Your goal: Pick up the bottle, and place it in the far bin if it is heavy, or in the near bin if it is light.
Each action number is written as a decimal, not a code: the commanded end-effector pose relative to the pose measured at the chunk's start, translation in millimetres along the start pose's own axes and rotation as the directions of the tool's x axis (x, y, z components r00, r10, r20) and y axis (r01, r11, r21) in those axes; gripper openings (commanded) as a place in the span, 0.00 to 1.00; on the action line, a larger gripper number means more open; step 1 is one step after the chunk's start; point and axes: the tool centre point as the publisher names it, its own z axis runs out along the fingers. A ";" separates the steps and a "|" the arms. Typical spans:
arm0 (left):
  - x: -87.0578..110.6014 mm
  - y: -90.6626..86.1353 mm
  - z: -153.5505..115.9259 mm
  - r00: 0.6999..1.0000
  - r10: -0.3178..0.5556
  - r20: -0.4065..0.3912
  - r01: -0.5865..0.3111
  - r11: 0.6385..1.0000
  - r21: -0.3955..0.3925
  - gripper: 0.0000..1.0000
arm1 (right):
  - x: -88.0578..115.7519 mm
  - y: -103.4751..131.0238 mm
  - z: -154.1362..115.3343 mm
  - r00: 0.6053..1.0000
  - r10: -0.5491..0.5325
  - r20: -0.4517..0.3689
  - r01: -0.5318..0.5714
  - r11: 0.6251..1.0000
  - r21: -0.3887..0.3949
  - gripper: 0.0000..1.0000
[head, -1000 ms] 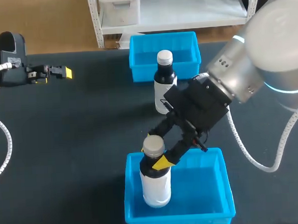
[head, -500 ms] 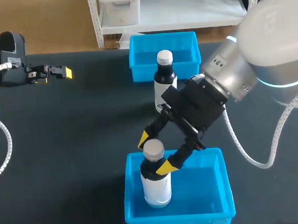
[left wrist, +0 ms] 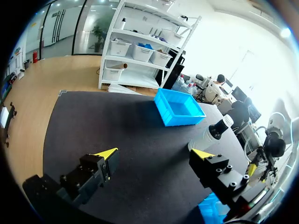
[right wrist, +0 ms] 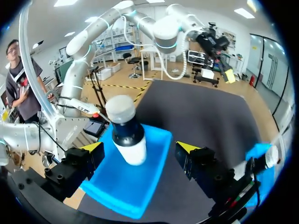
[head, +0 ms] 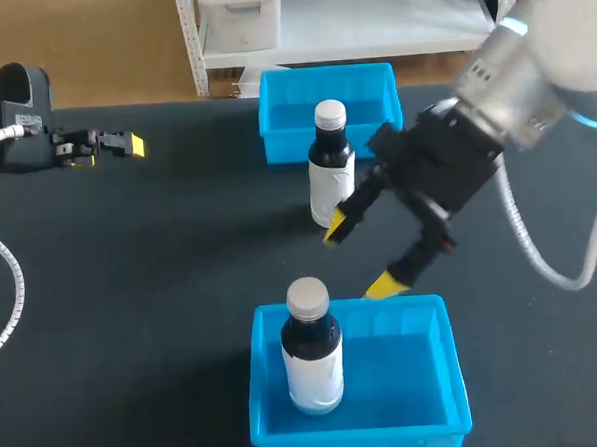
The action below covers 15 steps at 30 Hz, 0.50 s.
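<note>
A white bottle with a dark neck and grey cap (head: pixel 310 348) stands upright in the near blue bin (head: pixel 455 376). My right gripper (head: pixel 360 256) hangs open above the bin's far edge, clear of the bottle. In the right wrist view the bottle (right wrist: pixel 127 135) stands ahead of the gripper (right wrist: pixel 139 147), inside the near bin (right wrist: pixel 117 196), touching neither finger. A second, similar bottle (head: pixel 331 162) stands on the table just in front of the far blue bin (head: pixel 328 112). My left gripper (head: pixel 124 144) sits at the table's far left, and in the left wrist view the gripper (left wrist: pixel 154 154) is open and holds nothing.
The black table top (head: pixel 162 291) is bare on the left half. In the left wrist view the far bin (left wrist: pixel 180 108) and the second bottle (left wrist: pixel 215 133) lie ahead of the left gripper.
My right gripper opened and let go of the bottle, then drew back toward the far right. The bottle stays upright in the near bin. The left arm has not moved.
</note>
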 end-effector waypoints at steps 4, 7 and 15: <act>0.0 0.0 0.0 1.000 0.000 0.000 0.000 1.000 0.000 1.00 | 32.0 -22.5 -78.9 0.986 0.165 0.027 -0.167 0.968 0.190 1.00; 0.0 0.0 0.0 1.000 0.000 0.000 0.000 1.000 0.000 1.00 | 39.4 -43.6 -99.3 0.972 0.231 0.042 -0.234 0.936 0.264 1.00; 0.0 0.0 0.0 1.000 0.000 0.000 0.000 1.000 0.000 1.00 | 48.0 -95.7 -114.3 0.965 0.254 0.058 -0.260 0.917 0.304 1.00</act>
